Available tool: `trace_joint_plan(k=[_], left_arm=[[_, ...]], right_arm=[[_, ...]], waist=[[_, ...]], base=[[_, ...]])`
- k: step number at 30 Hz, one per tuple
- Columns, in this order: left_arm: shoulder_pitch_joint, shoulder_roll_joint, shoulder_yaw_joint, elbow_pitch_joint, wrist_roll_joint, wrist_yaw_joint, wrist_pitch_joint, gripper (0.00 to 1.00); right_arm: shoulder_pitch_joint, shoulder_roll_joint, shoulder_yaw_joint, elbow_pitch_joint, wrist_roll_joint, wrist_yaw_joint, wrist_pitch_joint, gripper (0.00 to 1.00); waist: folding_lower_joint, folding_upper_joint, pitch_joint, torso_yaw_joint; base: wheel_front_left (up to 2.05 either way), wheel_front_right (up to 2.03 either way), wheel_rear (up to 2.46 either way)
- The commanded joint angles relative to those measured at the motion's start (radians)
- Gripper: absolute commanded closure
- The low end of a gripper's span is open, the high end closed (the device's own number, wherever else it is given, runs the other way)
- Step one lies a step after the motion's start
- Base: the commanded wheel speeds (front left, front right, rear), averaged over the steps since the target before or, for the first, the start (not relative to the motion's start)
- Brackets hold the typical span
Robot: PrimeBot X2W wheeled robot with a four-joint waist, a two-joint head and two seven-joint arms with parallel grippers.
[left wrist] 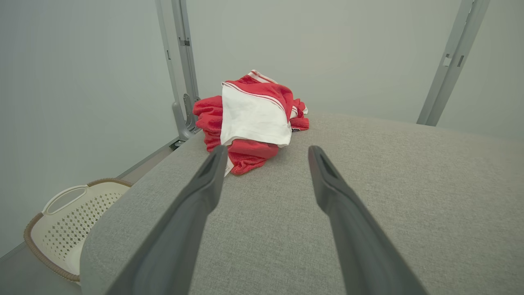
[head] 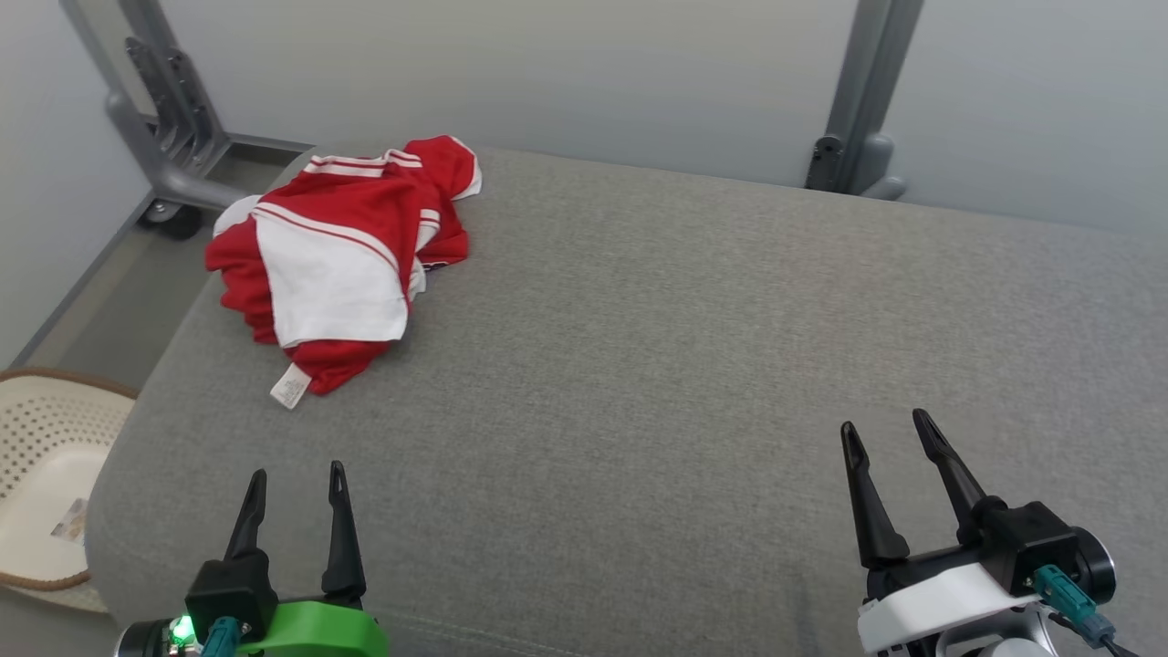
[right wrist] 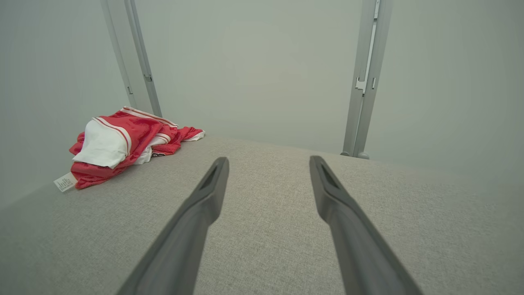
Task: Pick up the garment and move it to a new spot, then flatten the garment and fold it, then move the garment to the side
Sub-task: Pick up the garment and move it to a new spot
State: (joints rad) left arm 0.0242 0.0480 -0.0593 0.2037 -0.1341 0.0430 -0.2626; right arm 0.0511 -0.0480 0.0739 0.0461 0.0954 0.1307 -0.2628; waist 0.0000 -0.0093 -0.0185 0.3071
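Nothing looks done yet: the crumpled red-and-white jersey garment (head: 328, 274) lies untouched at the far left corner of the grey fabric bench (head: 657, 365). The left claw (head: 298, 470) and right claw (head: 884, 422) hover well short of it, fingers apart and empty.

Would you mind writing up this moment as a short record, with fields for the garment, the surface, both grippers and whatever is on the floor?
garment: red and white garment, crumpled in a heap, white label at its near edge
surface: grey cushion; the garment lies at its far left corner
left gripper: open, empty, near left, apart from the garment
right gripper: open, empty, near right
floor: pale perforated basket to the left of the cushion
task state: garment not yet picked up
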Motion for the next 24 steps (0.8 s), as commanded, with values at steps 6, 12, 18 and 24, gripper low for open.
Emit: trace_joint_plan(k=[6,12,18,24], left_arm=[[-0.005,0.004,0.012,0.001,0.001,-0.004,-0.003,0.0],[-0.003,0.004,0.019,-0.004,-0.001,-0.004,-0.003,0.0],[0.004,0.004,0.026,-0.011,-0.005,0.004,-0.003,0.0],[-0.032,0.006,0.042,-0.017,0.004,-0.007,-0.003,0.0]], right_arm=[[-0.01,-0.004,0.002,0.0,0.007,0.0,-0.004,0.0],[-0.016,-0.004,0.007,0.006,0.007,0.0,-0.004,0.0],[-0.018,-0.004,0.008,0.008,0.004,0.0,-0.004,0.0],[-0.022,-0.004,0.0,0.0,-0.007,0.0,-0.004,0.0]], waist=[[0.0,0.0093,0.012,0.163],[0.0,0.0093,0.016,0.187],[0.0,0.0093,0.022,0.175],[0.0,0.0093,0.041,0.146]], base=[[0.0,0.0,0.0],[0.0,0.0,0.0],[0.0,0.0,0.0],[0.0,0.0,0.0]])
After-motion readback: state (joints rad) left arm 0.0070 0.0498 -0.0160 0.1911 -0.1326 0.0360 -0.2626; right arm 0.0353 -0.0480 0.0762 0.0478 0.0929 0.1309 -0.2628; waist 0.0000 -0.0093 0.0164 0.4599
